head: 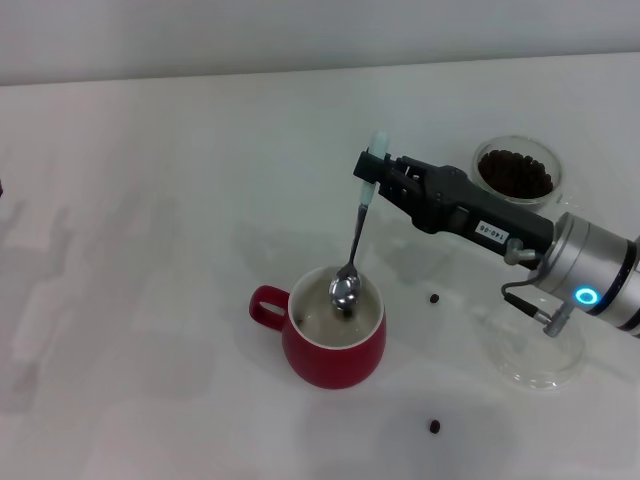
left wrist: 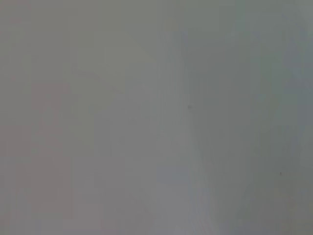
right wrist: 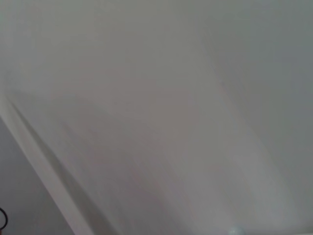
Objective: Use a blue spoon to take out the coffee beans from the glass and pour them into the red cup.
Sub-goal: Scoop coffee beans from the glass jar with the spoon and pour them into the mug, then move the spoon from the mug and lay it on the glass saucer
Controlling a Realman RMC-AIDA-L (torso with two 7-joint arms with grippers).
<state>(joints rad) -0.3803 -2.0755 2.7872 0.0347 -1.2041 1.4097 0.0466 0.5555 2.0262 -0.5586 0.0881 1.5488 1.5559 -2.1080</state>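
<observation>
Right gripper (head: 372, 172), frame centre, clamps pale-blue handle of metal teaspoon (head: 352, 250); bowl hangs inside bulbous red mug (head: 335, 335). Spoon light, stiff, likely slippery; handle-end hold suits. Left gripper unseen.

The head view looks forward and down from above onto the white desk (head: 140, 250), near enough that the red cup (head: 335, 345) sits low in the middle. Both wrist views show mostly a plain pale surface, so their facing and distance cannot be told, nor any ground shared with the head view.
</observation>
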